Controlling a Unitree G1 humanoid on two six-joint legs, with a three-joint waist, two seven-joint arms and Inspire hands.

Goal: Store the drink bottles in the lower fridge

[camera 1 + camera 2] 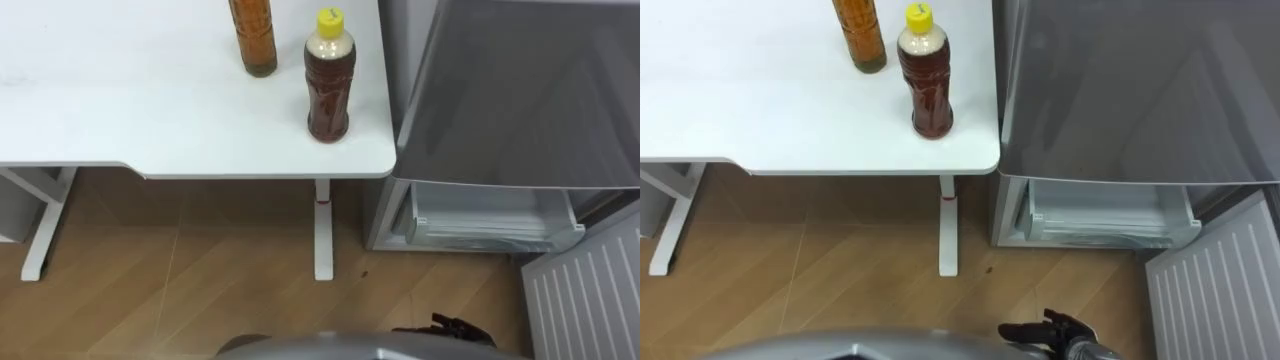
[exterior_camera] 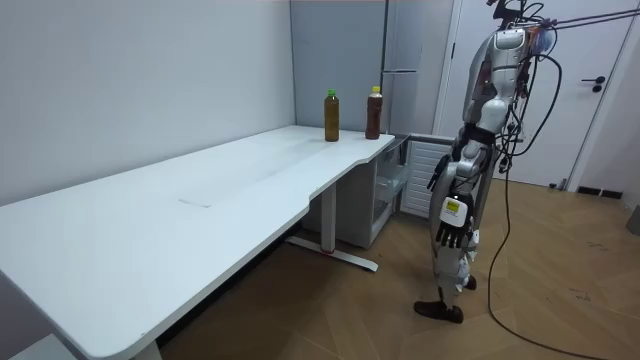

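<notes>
Nothing is stowed yet. The waisted clear-plastic bottle of brown tea point(image 1: 328, 80) with a yellow cap and the amber-filled plastic bottle point(image 1: 253, 35) stand upright, just apart, on the smooth white bench point(image 1: 150, 110) by the grey fridge point(image 1: 520, 90), whose white lower compartment point(image 1: 490, 215) gapes open. The right hand point(image 1: 1065, 332) sits low, the left hand point(image 2: 450, 222) hangs; both show loosely straight fingers, holding nothing.

- Ahead of the fingers of the right hand point(image 1: 1058, 333): bare floor point(image 1: 1070, 285) up to the open lower fridge compartment point(image 1: 1110, 225)
- To their right: the swung-out fridge door point(image 1: 1220, 290) walls off that side
- Ahead-left: table leg point(image 1: 948, 225) and tabletop point(image 1: 790, 110) edge
</notes>
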